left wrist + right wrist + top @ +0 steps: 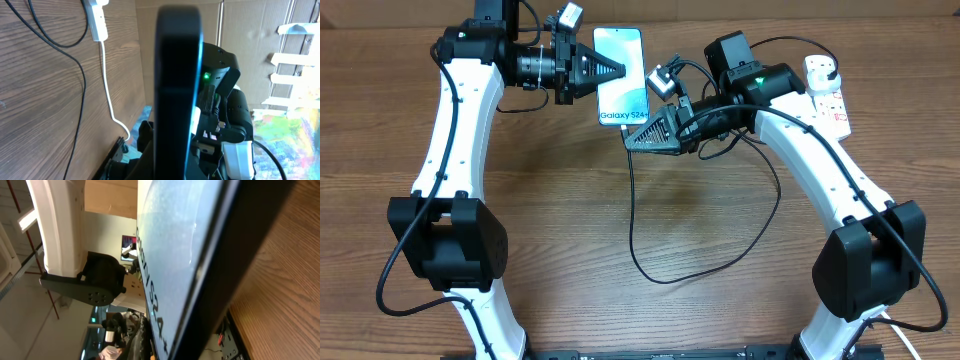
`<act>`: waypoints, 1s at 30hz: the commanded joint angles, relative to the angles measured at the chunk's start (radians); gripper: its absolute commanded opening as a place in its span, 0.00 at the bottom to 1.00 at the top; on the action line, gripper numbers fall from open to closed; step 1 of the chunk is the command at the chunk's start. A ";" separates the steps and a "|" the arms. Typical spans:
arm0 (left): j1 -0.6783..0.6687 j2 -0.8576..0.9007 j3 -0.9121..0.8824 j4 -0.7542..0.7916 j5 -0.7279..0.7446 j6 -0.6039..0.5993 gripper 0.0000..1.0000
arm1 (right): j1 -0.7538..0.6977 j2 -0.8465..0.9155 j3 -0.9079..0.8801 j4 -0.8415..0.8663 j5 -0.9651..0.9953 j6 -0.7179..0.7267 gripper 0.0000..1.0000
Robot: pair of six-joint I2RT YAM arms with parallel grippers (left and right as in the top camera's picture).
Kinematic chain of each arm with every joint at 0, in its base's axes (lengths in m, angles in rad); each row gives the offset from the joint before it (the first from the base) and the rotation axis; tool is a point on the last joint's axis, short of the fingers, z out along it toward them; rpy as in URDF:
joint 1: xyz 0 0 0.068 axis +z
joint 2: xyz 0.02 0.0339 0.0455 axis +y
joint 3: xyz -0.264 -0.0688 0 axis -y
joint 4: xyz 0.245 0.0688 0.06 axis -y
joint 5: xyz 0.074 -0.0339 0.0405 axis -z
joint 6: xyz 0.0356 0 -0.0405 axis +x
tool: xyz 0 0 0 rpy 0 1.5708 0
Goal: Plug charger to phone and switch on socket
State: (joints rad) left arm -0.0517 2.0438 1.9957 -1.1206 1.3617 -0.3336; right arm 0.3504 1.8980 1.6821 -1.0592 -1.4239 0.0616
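Grippers first: we note the left gripper (617, 70) with its jaws drawn together on the long side edge of the phone (625, 60). Its black wedge-shaped fingers taper to a point over the glass. In the left wrist view the phone (177, 75) stands edge-on straight ahead of the fingers, a thin dark slab with a faint blue sheen down one side. The right gripper (635, 138) is also closed. It sits at the phone's short end just beside the "Galaxy S24+" lettering and pinches the connector end of the charger (632, 220). We can see the connector itself at the phone's edge beside the fingers. From that gripper the thin black cable drops away in a wide slack loop across the table (720, 230), then curls back up towards the right arm. The right wrist view is nearly filled by the phone (180, 240), showing glossy blue-teal glass, a black rim and the lettering running along it, with brown wood-grain surface beside it. The socket (830, 95) lies well apart from both grippers, beyond the right arm's upper link. It is a white elongated plastic strip with red markings and a white plug seated at its far end. A smooth white cord (106, 75) trails over the wood grain off to one side of the left fingers.
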 commanded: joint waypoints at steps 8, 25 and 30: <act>-0.003 -0.002 0.002 -0.001 0.072 0.019 0.04 | -0.031 -0.009 0.013 0.008 0.017 0.018 0.04; -0.003 -0.002 0.002 -0.005 0.106 0.011 0.04 | 0.010 -0.009 0.013 0.180 0.021 0.180 0.04; -0.003 -0.002 0.002 -0.009 0.106 0.011 0.04 | 0.010 -0.009 0.013 0.203 0.038 0.213 0.04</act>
State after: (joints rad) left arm -0.0277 2.0472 1.9957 -1.1095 1.3842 -0.3347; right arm 0.3634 1.8980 1.6817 -0.8886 -1.4166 0.2348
